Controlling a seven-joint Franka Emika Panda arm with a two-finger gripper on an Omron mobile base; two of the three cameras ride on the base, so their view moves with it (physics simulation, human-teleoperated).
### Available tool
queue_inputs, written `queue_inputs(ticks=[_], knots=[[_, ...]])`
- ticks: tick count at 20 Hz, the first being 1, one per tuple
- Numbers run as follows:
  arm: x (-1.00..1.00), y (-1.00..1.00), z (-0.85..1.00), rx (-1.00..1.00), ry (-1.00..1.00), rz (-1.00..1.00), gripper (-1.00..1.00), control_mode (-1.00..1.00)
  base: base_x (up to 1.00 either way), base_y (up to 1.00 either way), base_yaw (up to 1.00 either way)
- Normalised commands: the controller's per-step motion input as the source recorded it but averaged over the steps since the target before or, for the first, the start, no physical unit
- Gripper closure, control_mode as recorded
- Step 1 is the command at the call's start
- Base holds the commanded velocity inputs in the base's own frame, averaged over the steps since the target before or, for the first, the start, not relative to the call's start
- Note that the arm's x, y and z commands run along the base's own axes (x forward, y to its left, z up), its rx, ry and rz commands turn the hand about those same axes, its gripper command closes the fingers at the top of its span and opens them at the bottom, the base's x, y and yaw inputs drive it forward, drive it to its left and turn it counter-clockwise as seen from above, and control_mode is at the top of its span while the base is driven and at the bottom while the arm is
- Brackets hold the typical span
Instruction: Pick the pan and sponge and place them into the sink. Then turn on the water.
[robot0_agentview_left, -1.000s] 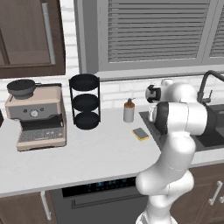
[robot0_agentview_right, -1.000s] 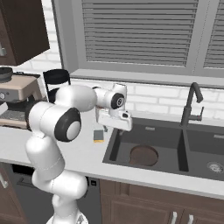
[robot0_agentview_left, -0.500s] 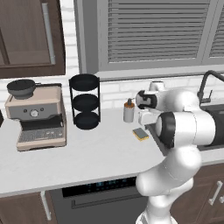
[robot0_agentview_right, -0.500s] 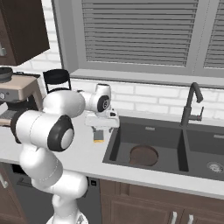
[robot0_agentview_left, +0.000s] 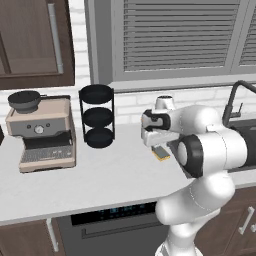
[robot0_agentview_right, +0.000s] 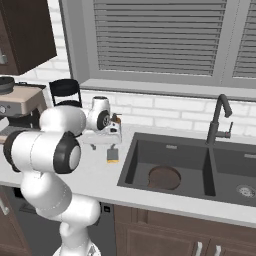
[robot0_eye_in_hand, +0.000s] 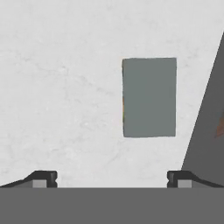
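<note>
The gripper (robot0_eye_in_hand: 109, 177) hung over the counter (robot0_eye_in_hand: 61, 87) with its jaws spread wide and nothing between them. The sponge (robot0_eye_in_hand: 149, 97) lay flat on the counter at about one o'clock from the fingertips, apart from them, just beside the sink (robot0_agentview_right: 200, 165). The pan (robot0_agentview_right: 164, 177) sat in the sink's left basin.

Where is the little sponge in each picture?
Left base view: the sponge lies on the counter, right of middle, below the gripper.
Right base view: left of middle, beside the sink.
Hand view: grey face up, right of middle.
Shared landmark: the sink's left edge, close by the sponge.
</note>
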Motion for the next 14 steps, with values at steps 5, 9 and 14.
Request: queue_inputs(ticks=[5, 9, 14], knots=[[0.31, -0.03, 0.00, 0.01, 0.00, 0.00, -1.00, -1.00, 0.00, 0.00, 0.00], [0.04, -0.16, 0.00, 0.03, 0.00, 0.01, -1.00, -1.00, 0.00, 0.00, 0.00], [0.06, -0.17, -0.04, 0.01, 0.00, 0.01, -1.00, -1.00, 0.00, 0.00, 0.00]])
